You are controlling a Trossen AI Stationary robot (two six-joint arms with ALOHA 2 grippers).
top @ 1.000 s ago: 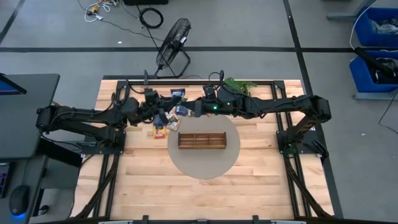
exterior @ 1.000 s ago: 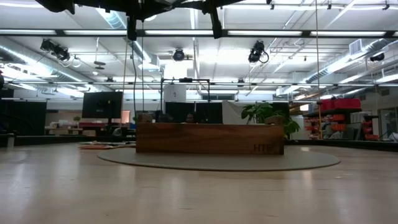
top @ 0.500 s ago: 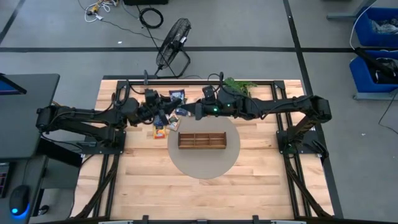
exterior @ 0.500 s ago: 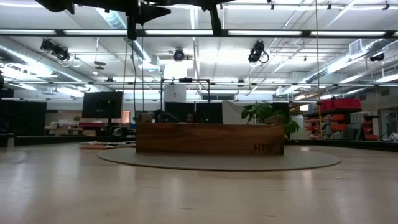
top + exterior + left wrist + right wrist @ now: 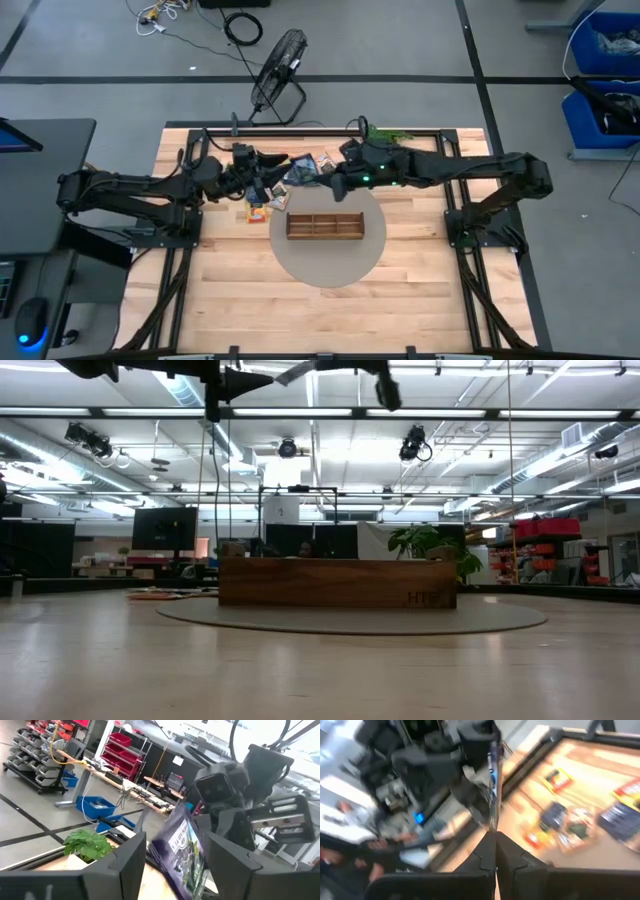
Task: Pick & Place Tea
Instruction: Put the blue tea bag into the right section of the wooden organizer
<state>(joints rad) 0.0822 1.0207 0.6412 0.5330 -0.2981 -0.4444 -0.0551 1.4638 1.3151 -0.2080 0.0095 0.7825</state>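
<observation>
Fingers of the right gripper (image 5: 495,851) pinch a blue tea packet (image 5: 185,851) edge-on; left gripper (image 5: 172,857) fingers stand spread around it.

The tray (image 5: 323,225) sits on a round mat (image 5: 327,268) mid-tabletop (image 5: 230,290). Tea packets (image 5: 258,211) lie left of it; a fan (image 5: 277,88) stands beyond the far edge.
</observation>
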